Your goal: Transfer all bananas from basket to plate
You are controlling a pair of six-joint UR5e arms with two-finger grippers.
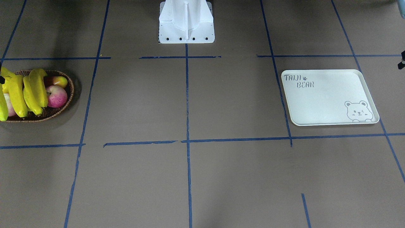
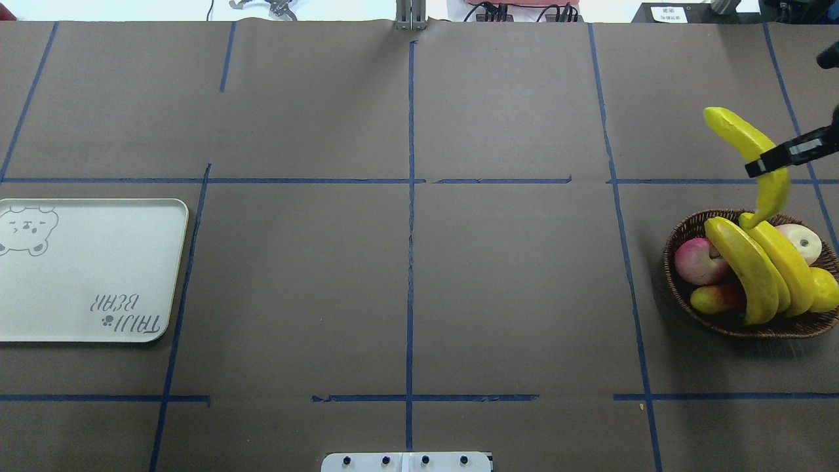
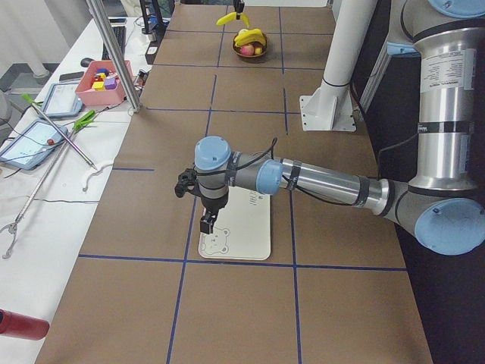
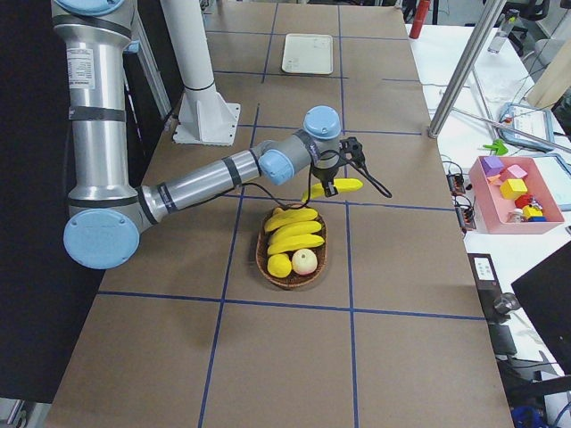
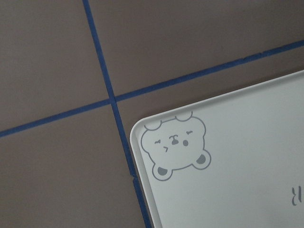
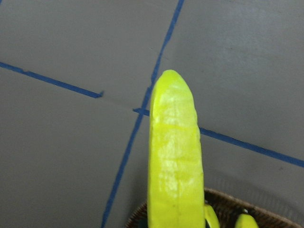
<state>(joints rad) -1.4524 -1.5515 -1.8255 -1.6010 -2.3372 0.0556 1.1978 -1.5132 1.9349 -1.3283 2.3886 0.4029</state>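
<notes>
The right hand (image 2: pixel 763 165) clamped a glossy yellow banana (image 2: pixel 734 131), the brown wicker basket (image 2: pixel 682 236) just below it; a carry to the off-white tray (image 2: pixel 98 262) seemed next.

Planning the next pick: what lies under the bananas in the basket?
Beneath the bananas in the basket show a pink apple, a pale apple and a red-green fruit; anything under their middles is covered.

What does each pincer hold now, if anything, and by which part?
The right pincer holds one banana near its middle, in the air near the basket. The left pincer hangs over the plate; nothing shows in it.
</notes>
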